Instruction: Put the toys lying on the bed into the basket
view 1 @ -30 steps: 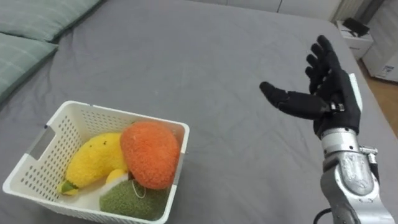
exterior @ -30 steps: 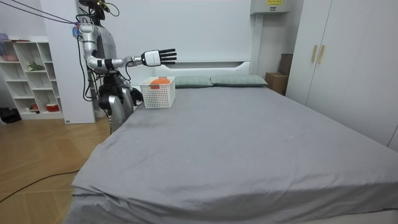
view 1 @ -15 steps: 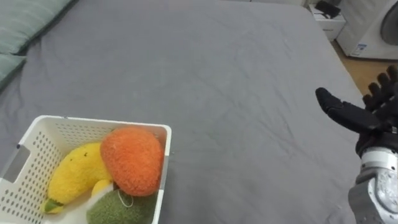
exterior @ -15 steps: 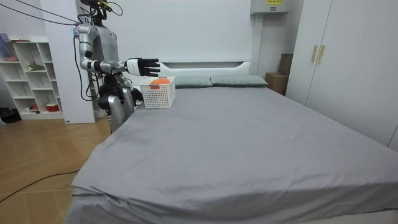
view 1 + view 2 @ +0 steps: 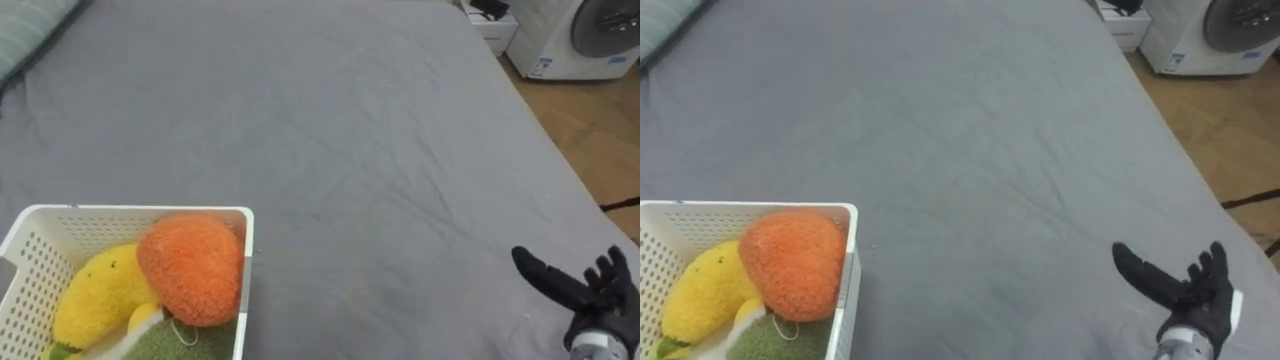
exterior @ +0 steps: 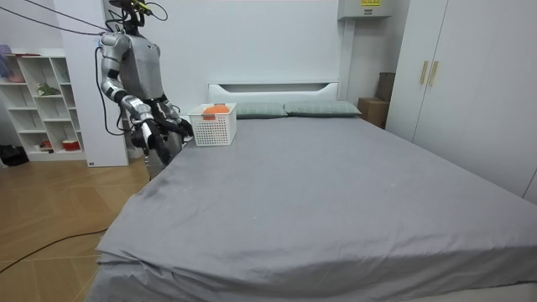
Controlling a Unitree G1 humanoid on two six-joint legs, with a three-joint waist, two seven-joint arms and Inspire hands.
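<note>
Toys sit together in a white lattice basket (image 5: pixel 130 211) at the lower left of my head-camera frame. An orange plush (image 5: pixel 190 268) lies on top against the basket's right wall. A yellow plush (image 5: pixel 98 296) is beside it on the left, and a green plush (image 5: pixel 190 342) is tucked beneath at the bottom edge. The basket rests on the grey bed sheet (image 5: pixel 330 150), which runs across the middle of the frame up to the top edge.

At the lower right, my right hand (image 5: pixel 600 305) is held above the bed. Its dark fingers are spread and straight, the thumb points toward the frame's left, and it holds nothing. It is well apart from the basket.

Wooden floor (image 5: pixel 590 130) shows along the right side, with a white washing machine (image 5: pixel 590 30) in the upper right corner.

From the room camera, I see the robot standing upright at the left of the frame, beside the head end of the bed. The basket (image 6: pixel 212 126) sits on the mattress corner just beside it, next to two pillows (image 6: pixel 319 108). A white shelf unit (image 6: pixel 38 101) stands at the far left.
</note>
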